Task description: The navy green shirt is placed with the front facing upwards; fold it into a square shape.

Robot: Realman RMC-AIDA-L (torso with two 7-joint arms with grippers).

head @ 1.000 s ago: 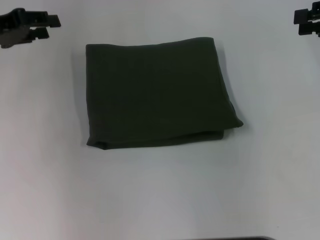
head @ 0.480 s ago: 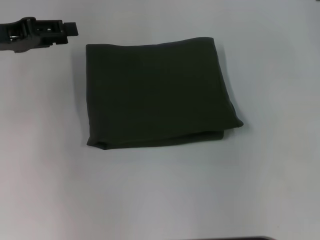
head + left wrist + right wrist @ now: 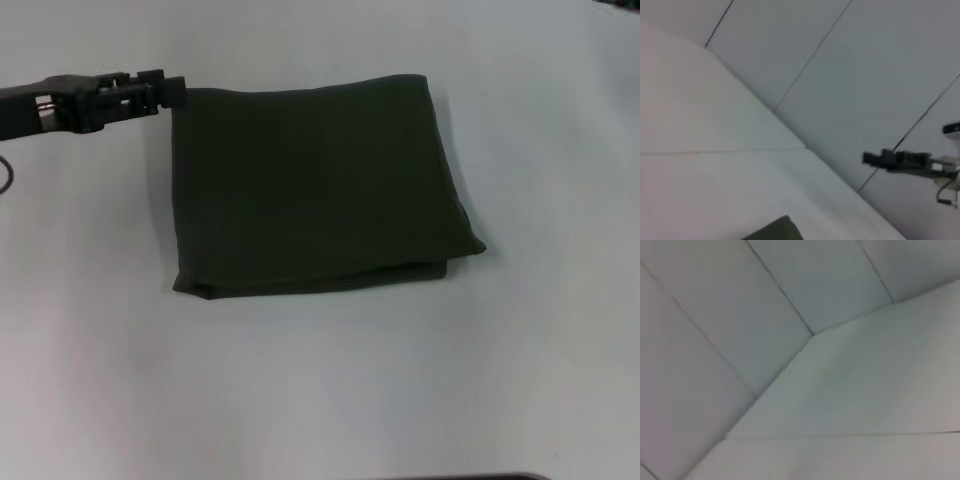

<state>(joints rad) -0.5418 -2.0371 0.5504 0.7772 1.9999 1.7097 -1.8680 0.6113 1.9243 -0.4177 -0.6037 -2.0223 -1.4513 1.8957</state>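
The navy green shirt (image 3: 315, 185) lies folded into a rough square on the white table, plain green side up, with layered edges showing along its near side. My left gripper (image 3: 166, 90) reaches in from the left, its tip at the shirt's far left corner. In the left wrist view only a corner of the shirt (image 3: 774, 231) shows. My right gripper (image 3: 876, 158) appears there far off, raised above the table, and it is outside the head view.
The white table (image 3: 320, 400) spreads bare around the shirt on every side. A white panelled wall (image 3: 740, 300) stands behind the table. A dark edge (image 3: 470, 477) shows at the near rim of the head view.
My left gripper has swung in to the right and now sits at the shirt's far left corner. The right gripper has left the head view's top right. The shirt has not moved.
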